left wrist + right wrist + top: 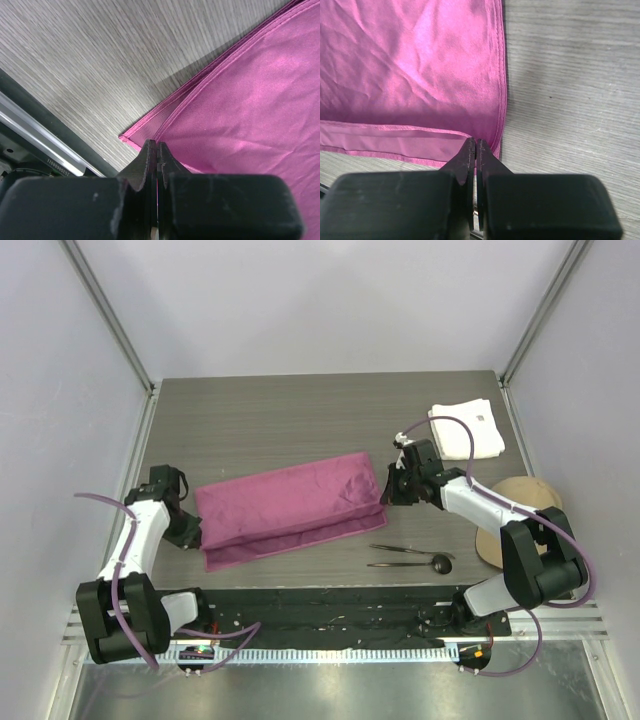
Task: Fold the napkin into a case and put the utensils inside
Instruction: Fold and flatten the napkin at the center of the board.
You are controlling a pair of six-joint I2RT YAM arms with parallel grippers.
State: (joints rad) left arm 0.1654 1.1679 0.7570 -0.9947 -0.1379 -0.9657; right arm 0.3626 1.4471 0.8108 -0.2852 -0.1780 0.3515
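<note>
Magenta napkin (285,510) folded into a long flat band across the table (300,420), left gripper (195,530) clenched on its left end, right gripper (388,490) pinched shut on its right edge, both utensils (410,557) lying on the table near its front-right corner, outside the folds

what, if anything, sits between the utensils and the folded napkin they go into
Nothing visible does. The utensils lie on the table just off the napkin's near right corner, with only bare tabletop between them. The left claw and right claw are each pinched shut on an end of the napkin.
</note>
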